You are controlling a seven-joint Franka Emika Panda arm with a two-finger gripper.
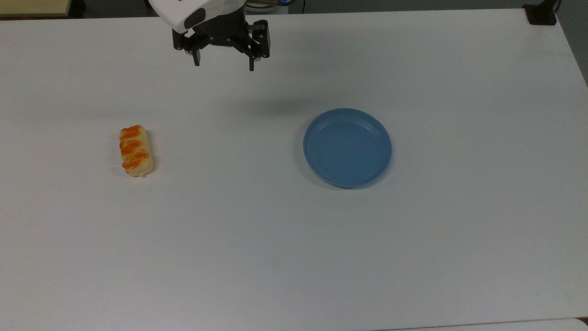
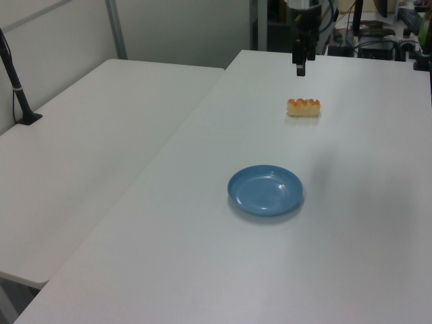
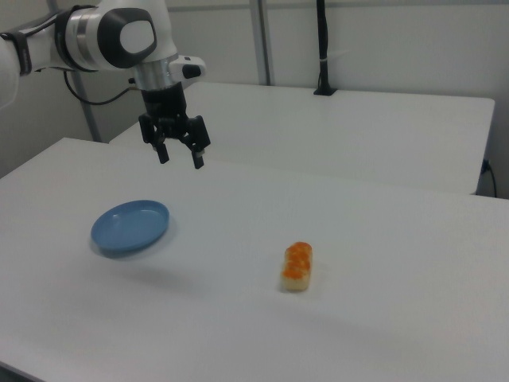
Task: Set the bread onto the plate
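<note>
The bread [image 1: 135, 151], a pale-yellow loaf with three orange-brown bumps, lies on the white table at the top view's left; it also shows as the bread [image 2: 303, 107] and the bread [image 3: 297, 266]. The blue plate [image 1: 347, 147] sits bare toward the top view's right, also the plate [image 2: 265, 191] and the plate [image 3: 130, 226]. My gripper [image 1: 224, 65] hangs open above the table near its far edge, well apart from bread and plate, with nothing between its fingers. In the right view my gripper [image 3: 180, 157] hovers above and behind the plate.
A second white table [image 2: 81, 148] adjoins at the left view's left, with a black post [image 2: 17, 88] on it. Cluttered equipment [image 2: 378, 27] stands beyond the far edge. A black clamp [image 1: 542, 14] sits at the top view's upper right corner.
</note>
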